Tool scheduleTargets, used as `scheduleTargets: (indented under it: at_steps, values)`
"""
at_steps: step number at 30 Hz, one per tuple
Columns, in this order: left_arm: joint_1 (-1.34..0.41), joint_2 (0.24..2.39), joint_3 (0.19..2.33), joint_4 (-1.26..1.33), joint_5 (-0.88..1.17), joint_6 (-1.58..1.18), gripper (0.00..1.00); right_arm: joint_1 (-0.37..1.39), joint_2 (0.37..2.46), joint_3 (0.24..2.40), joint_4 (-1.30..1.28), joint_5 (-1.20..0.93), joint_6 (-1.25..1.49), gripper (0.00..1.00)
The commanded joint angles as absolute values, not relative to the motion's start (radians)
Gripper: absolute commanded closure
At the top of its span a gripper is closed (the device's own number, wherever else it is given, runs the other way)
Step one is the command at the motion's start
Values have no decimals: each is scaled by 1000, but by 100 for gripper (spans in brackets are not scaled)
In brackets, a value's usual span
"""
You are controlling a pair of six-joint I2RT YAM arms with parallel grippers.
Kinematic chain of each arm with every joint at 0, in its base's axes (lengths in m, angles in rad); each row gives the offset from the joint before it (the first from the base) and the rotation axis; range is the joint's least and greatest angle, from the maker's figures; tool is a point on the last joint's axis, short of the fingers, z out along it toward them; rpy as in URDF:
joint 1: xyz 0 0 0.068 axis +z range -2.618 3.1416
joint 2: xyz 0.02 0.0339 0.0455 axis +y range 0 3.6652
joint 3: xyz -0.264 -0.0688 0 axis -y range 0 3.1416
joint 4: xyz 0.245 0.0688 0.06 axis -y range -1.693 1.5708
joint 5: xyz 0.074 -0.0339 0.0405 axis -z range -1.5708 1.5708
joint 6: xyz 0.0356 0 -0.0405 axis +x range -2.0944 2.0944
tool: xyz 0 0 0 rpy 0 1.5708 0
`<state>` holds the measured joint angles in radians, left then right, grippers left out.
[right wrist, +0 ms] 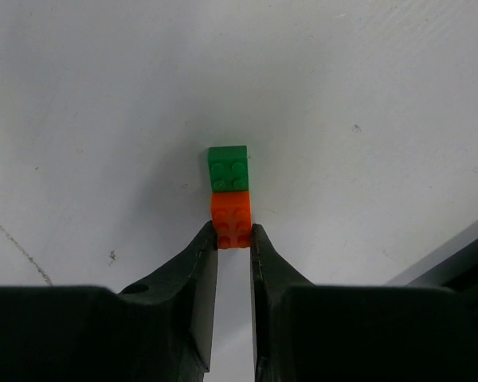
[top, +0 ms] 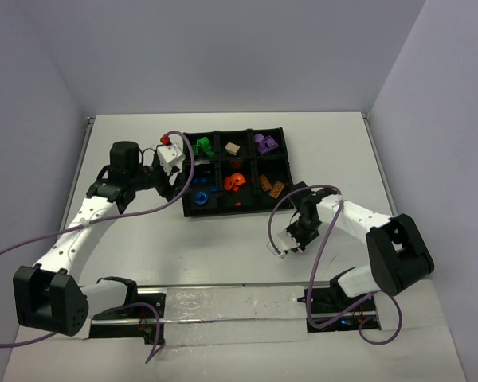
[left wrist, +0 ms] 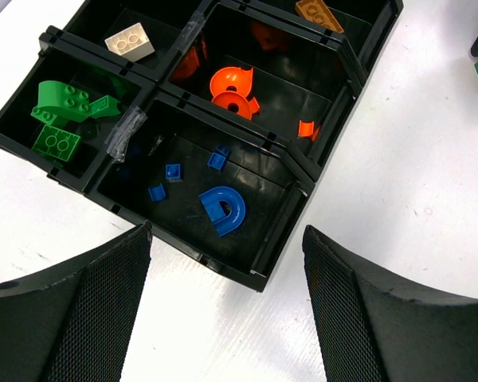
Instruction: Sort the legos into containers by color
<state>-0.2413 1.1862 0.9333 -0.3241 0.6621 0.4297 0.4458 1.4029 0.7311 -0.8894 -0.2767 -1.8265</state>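
Left hand (top: 172, 169): fingers apart, empty, hanging over the left side of the tray (top: 223, 212), above the blue legos (left wrist: 221, 211); probably waiting its turn. Tray sits toward the far edge of the table (top: 223, 263), colours mostly separated. Right hand (right wrist: 233, 231), toward the near right corner: clamped on an orange brick (right wrist: 232, 219) with a green brick (right wrist: 229, 169) stuck to its end. My guess is the pair needs splitting before binning.
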Motion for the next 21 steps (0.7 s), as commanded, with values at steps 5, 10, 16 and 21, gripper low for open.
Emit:
scheduleTargets:
  at_steps: [5, 10, 16, 21]
  values:
    - [-229, 1137, 962, -307, 791, 349, 14, 449, 1349, 987, -1042, -490, -1551, 100]
    - [-228, 1094, 929, -242, 941, 217, 12, 449, 1401, 1288, -1045, -759, -1168, 100]
    - [-260, 1109, 953, -146, 1005, 100, 14, 467, 1448, 1467, -802, -961, -700, 100]
    - [-279, 1163, 1045, -121, 1049, 71, 15, 500, 1462, 1485, -670, -997, -521, 100]
